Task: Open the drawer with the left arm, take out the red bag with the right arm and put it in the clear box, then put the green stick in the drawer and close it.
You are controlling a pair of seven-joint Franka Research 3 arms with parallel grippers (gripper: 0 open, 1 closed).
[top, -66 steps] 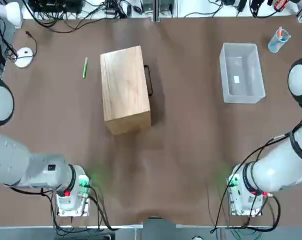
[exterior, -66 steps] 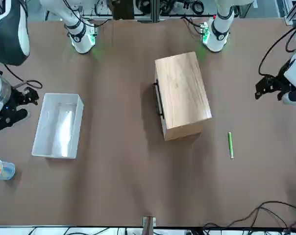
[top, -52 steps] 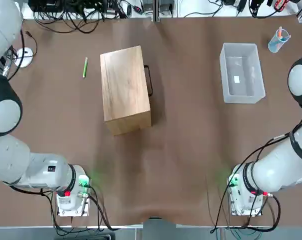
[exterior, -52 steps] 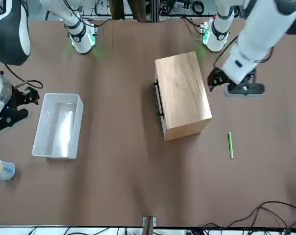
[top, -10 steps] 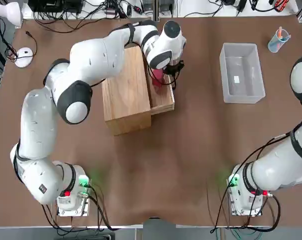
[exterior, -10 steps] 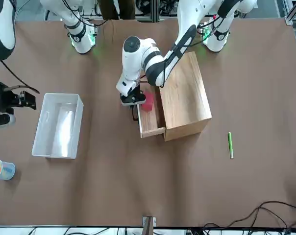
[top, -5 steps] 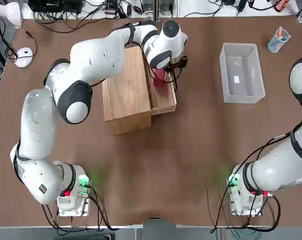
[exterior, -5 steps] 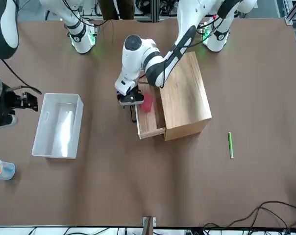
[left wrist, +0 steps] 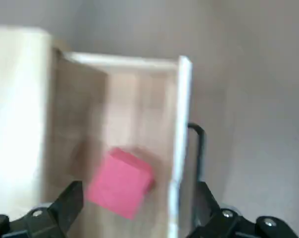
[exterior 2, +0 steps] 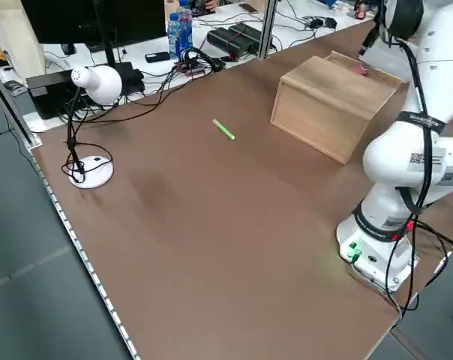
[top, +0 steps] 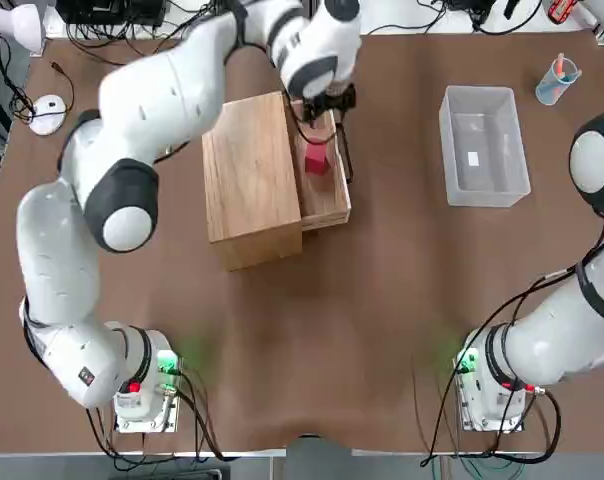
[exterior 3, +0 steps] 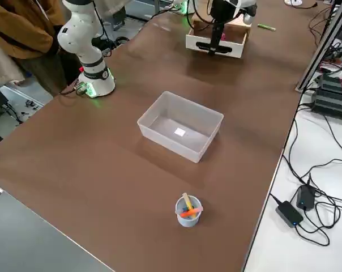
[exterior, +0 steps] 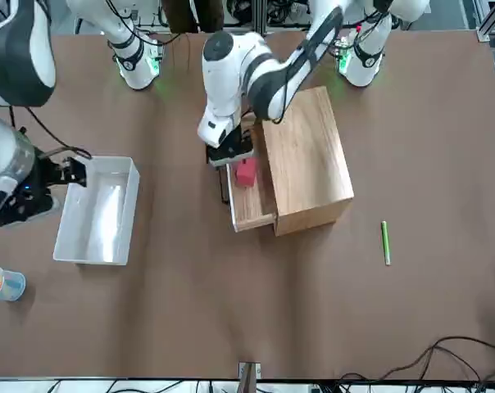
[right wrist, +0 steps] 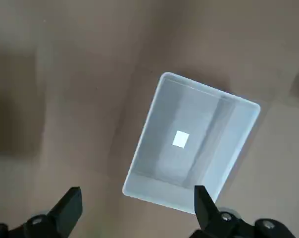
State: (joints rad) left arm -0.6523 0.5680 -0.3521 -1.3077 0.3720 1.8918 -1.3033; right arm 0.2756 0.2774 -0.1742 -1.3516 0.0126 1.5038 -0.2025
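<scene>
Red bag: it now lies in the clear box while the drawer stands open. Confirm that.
Not quite. The red bag lies in the open drawer, not in the clear box, which holds no bag. The top view shows it.

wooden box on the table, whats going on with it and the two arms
The drawer stands pulled out of the wooden box, with the red bag lying inside. The left gripper hangs open above the drawer, holding nothing. The right gripper is open beside the clear box. The green stick lies on the table.
</scene>
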